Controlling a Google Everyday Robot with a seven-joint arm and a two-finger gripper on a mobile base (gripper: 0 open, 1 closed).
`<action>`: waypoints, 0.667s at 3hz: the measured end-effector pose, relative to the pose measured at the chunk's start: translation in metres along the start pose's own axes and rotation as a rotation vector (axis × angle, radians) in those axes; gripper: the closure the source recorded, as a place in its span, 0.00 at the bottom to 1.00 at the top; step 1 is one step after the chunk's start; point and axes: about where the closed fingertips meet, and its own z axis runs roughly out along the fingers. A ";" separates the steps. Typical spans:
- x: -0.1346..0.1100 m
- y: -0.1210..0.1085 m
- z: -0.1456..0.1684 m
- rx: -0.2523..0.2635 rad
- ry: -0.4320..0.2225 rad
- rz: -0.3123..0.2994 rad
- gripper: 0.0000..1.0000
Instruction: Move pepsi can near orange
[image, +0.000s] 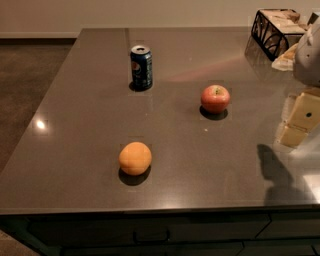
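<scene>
The pepsi can (141, 67) stands upright on the dark grey counter (90, 125), toward the back and left of centre. It is dark blue with a silver top. The orange (135, 158) lies near the counter's front edge, well in front of the can. My gripper (299, 120) is at the right edge of the view, above the counter's right side. It is far from both the can and the orange and holds nothing that I can see.
A red apple (215, 98) lies right of centre, between the can and my gripper. A black wire basket (275, 27) with packets stands at the back right corner. The floor drops away left of the counter.
</scene>
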 end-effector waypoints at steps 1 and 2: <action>-0.004 -0.003 0.000 0.011 -0.004 0.004 0.00; -0.019 -0.024 0.012 0.048 -0.006 0.035 0.00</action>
